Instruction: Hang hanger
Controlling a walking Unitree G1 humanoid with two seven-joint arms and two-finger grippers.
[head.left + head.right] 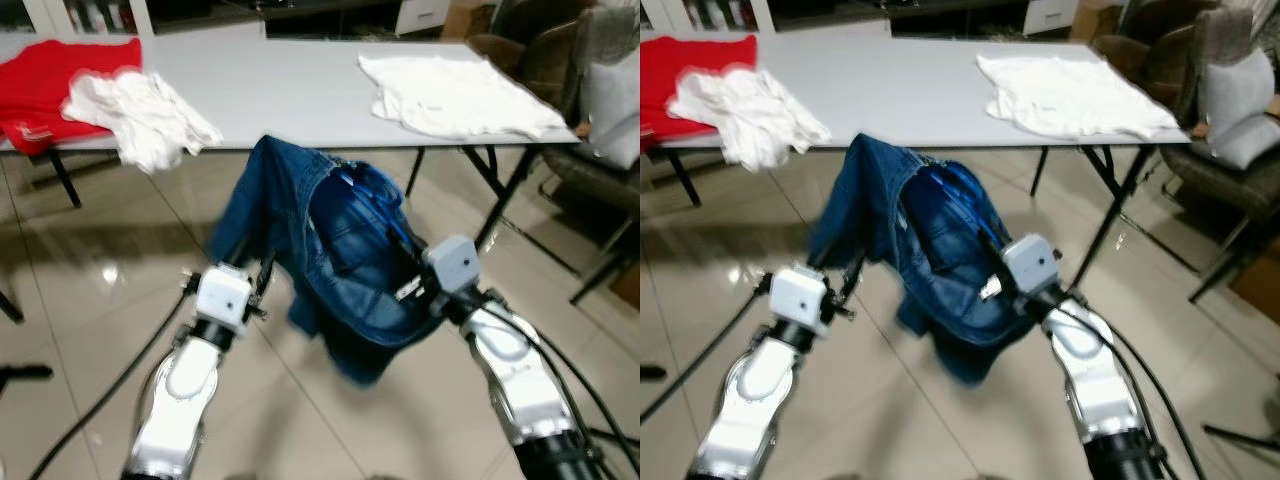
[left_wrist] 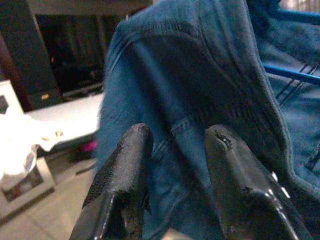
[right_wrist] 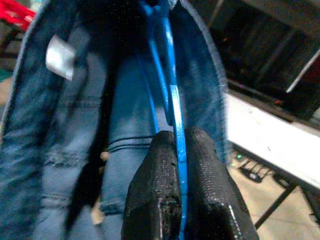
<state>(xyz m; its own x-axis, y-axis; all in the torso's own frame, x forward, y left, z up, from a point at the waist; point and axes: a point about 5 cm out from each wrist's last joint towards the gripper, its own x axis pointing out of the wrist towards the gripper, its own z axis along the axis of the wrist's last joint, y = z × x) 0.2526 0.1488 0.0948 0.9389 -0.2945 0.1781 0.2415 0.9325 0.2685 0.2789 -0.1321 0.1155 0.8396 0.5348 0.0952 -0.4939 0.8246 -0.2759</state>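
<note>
- Right tool [image 3: 178,192]: pressed together on the blue hanger [image 3: 167,85], held inside the jeans [image 1: 340,250].
- Left tool [image 2: 177,187]: spread, beside the jeans.
- Jeans draped before the tabletop [image 1: 290,90].

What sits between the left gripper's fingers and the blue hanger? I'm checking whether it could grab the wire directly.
Denim: a fold of the jeans hangs before the left gripper, covering most of the blue hanger, in the left wrist view.

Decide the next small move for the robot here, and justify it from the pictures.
Probably close the left pincer on the jeans: its fingers face the denim, open, while the right pincer is shut on the blue hanger inside the waistband.
</note>
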